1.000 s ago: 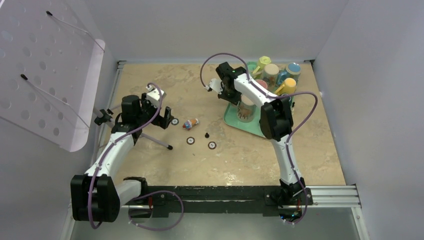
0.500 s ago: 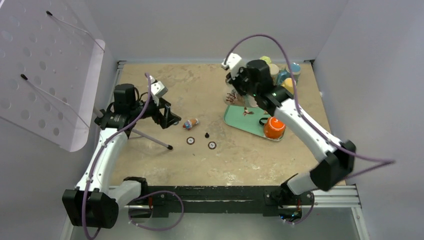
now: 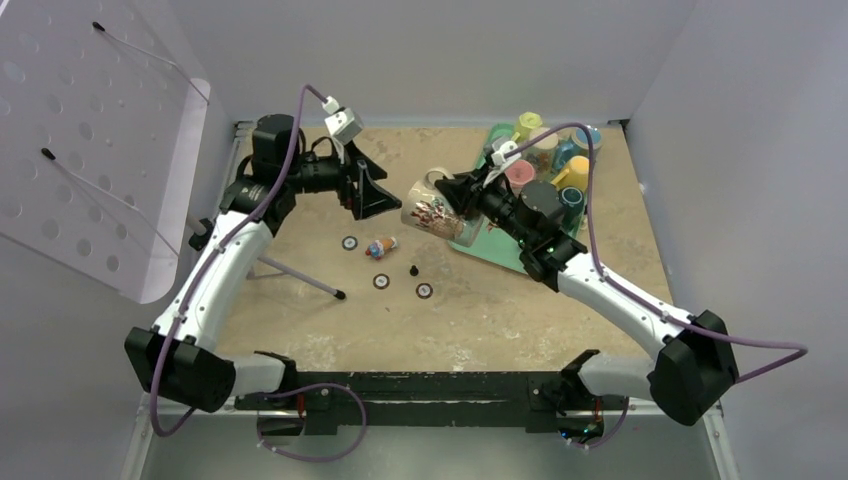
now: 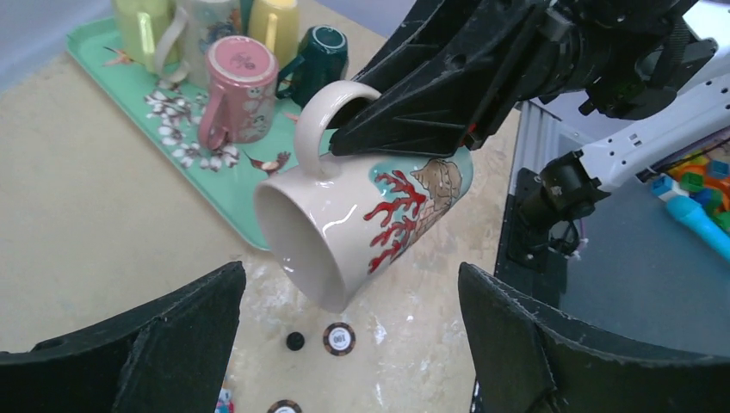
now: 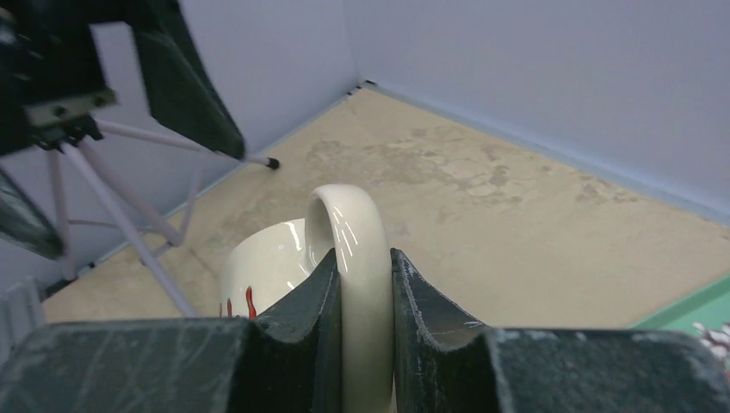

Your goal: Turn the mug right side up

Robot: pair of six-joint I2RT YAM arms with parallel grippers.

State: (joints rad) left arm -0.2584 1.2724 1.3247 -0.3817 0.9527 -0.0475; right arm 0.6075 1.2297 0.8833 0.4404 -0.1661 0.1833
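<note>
Mug status: cream coral-print ceramic mug (image 4: 370, 225) hung sideways midair, handle (image 4: 312, 116) pinched by right end effector (image 5: 362, 262); left end effector (image 4: 349, 280) spread, empty. Uprighting was pending.

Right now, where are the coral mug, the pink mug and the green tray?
coral mug (image 4: 379, 219): left wrist view, its side.
pink mug (image 4: 244, 64): left wrist view, its upturned base.
green tray (image 4: 116, 79): left wrist view, bare floor.
</note>
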